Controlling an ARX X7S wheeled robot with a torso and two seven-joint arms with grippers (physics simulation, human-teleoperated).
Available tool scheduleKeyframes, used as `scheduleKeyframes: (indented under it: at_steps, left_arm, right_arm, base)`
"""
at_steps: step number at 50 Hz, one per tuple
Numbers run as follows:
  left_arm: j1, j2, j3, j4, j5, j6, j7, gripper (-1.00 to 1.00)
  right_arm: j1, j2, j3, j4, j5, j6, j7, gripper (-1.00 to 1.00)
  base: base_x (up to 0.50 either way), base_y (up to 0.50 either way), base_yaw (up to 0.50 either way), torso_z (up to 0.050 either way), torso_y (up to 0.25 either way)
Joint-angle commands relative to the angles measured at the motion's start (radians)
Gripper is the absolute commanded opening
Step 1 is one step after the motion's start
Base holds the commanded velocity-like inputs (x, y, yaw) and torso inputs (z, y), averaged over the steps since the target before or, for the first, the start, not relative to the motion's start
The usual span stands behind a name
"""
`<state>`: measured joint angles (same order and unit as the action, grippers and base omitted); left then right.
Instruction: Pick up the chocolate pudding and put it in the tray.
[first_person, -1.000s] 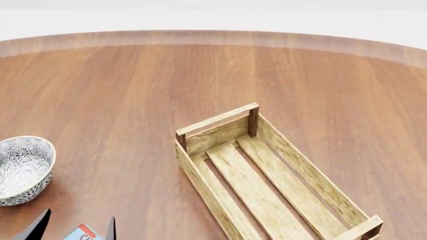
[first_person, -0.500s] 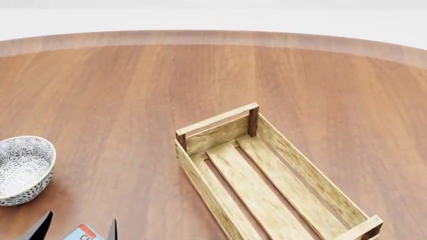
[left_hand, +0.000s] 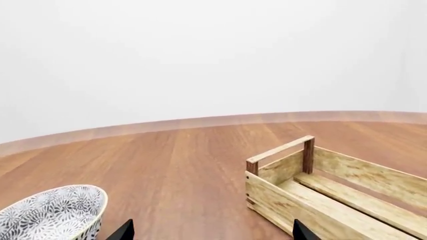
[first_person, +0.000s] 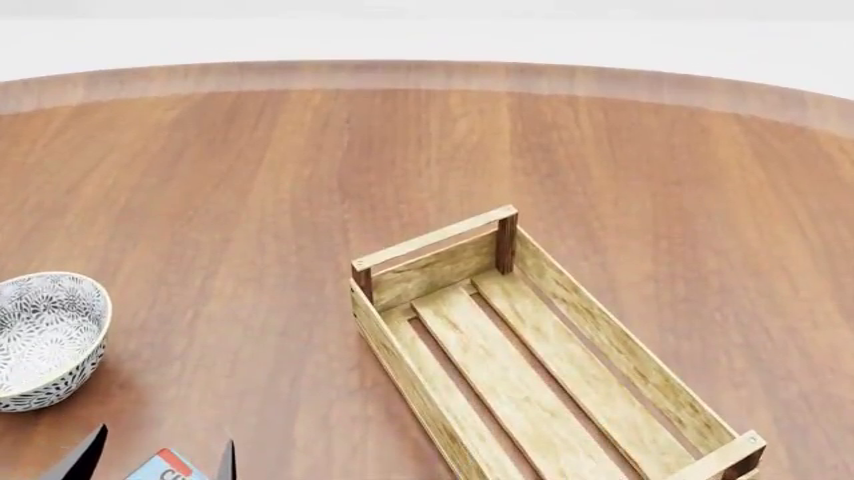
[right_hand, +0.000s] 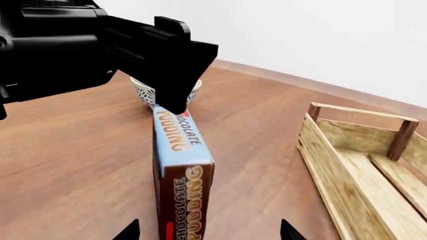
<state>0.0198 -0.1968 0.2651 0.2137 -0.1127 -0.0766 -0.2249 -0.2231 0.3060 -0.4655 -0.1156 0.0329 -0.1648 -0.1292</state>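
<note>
Pudding carton (right_hand: 179, 170) stands on the table (first_person: 267, 180) at the near-left edge, left gripper (first_person: 154, 458) straddling it, fingers spread, no visible contact. Nothing has changed over the last second: grasp not closed yet. Right gripper's state: open. Crate (first_person: 534, 350) sits right, empty; bowl (first_person: 40, 335) far-left.

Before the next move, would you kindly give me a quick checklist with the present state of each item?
1. Left gripper astride the chocolate pudding, fingers either side: ok.
2. Fingers closed on the carton: not ok; they are spread.
3. Carton off the table: not ok; it stands on the wood.
4. Tray holds nothing: ok.
5. Bowl apart from the carton: ok.
6. Right gripper open, facing the carton: ok.
</note>
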Motion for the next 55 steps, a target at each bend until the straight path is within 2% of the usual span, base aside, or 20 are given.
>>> scheduleKeyframes:
  at_steps: [1,55]
  left_arm:
    - [0.001,-0.009,0.012,0.031,0.0,-0.025,-0.01,1.0]
    - [-0.005,-0.034,0.027,0.048,-0.049,-0.023,-0.036,1.0]
  right_arm:
    - [0.041,-0.015,-0.01,0.015,0.014,0.021,-0.009,1.0]
    - [0.191,-0.077,-0.083,0.159,0.0,0.103,-0.015,1.0]
  base:
    - [0.0,0.0,0.0,0.0,0.0]
    - [0.0,0.0,0.0,0.0,0.0]
